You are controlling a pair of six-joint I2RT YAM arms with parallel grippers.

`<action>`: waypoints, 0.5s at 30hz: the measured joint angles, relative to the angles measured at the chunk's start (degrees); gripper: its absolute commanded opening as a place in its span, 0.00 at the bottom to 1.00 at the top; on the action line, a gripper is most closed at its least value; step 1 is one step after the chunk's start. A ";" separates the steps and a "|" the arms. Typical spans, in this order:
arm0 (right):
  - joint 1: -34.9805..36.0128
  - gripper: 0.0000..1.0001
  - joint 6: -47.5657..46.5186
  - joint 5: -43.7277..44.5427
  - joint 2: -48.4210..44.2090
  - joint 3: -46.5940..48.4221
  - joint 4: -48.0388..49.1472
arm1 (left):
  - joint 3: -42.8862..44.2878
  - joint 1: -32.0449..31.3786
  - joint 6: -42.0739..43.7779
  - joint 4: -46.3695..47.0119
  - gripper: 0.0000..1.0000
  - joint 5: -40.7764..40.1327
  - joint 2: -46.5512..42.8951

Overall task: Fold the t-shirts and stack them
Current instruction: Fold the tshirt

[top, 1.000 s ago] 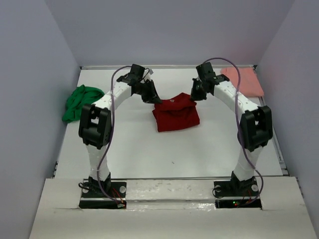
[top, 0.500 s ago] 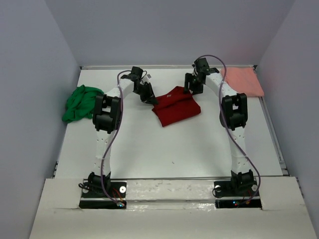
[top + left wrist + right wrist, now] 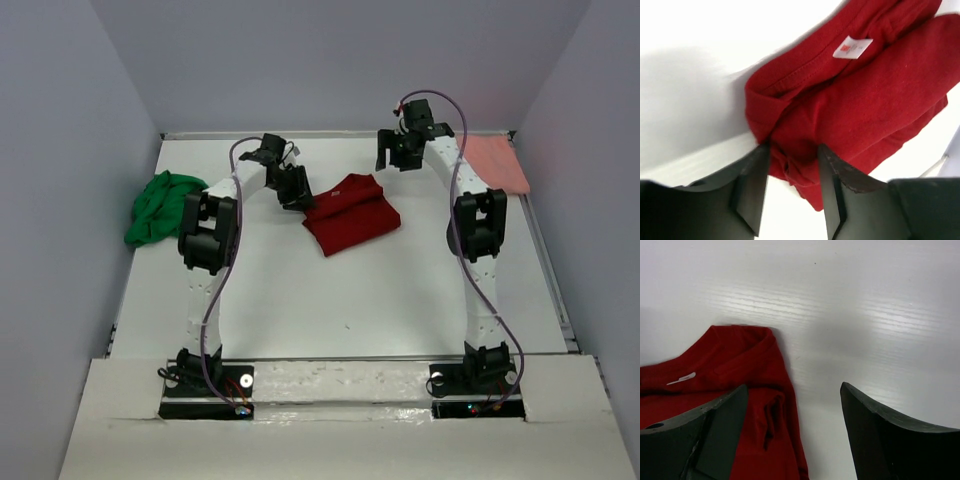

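The dark red t-shirt (image 3: 350, 214) lies folded in the middle of the table, its white neck tag (image 3: 852, 47) showing. My left gripper (image 3: 297, 195) is low at its left edge. In the left wrist view that gripper (image 3: 793, 150) has its jaws apart, with a loose corner of the red shirt (image 3: 865, 100) lying between them. My right gripper (image 3: 392, 160) hangs open above and behind the shirt's far right corner. In the right wrist view the right gripper (image 3: 794, 387) holds nothing, and the red shirt's (image 3: 730, 360) edge lies below its left finger. The green t-shirt (image 3: 160, 205) is crumpled at the left. The pink t-shirt (image 3: 495, 160) lies flat at the back right.
White table (image 3: 330, 300) ringed by grey walls on the left, back and right. The green shirt lies against the left wall and the pink one sits in the back right corner. Cables loop off both arms.
Both grippers have opened. The right one let go of the red shirt's far corner and moved back towards the rear wall. The left one stayed at the shirt's left edge.
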 measured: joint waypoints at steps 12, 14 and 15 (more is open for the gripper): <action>0.52 0.20 1.05 0.39 -17.75 -14.88 0.79 | -0.35 -4.09 0.72 -1.57 0.68 -23.41 -15.74; 1.09 0.00 1.49 0.39 -20.52 -18.95 1.68 | -1.88 -5.46 0.66 -0.76 0.61 -23.32 -18.23; 1.53 0.00 2.32 0.15 -22.18 -22.05 1.62 | -3.43 -6.54 0.52 -0.42 0.33 -23.15 -19.82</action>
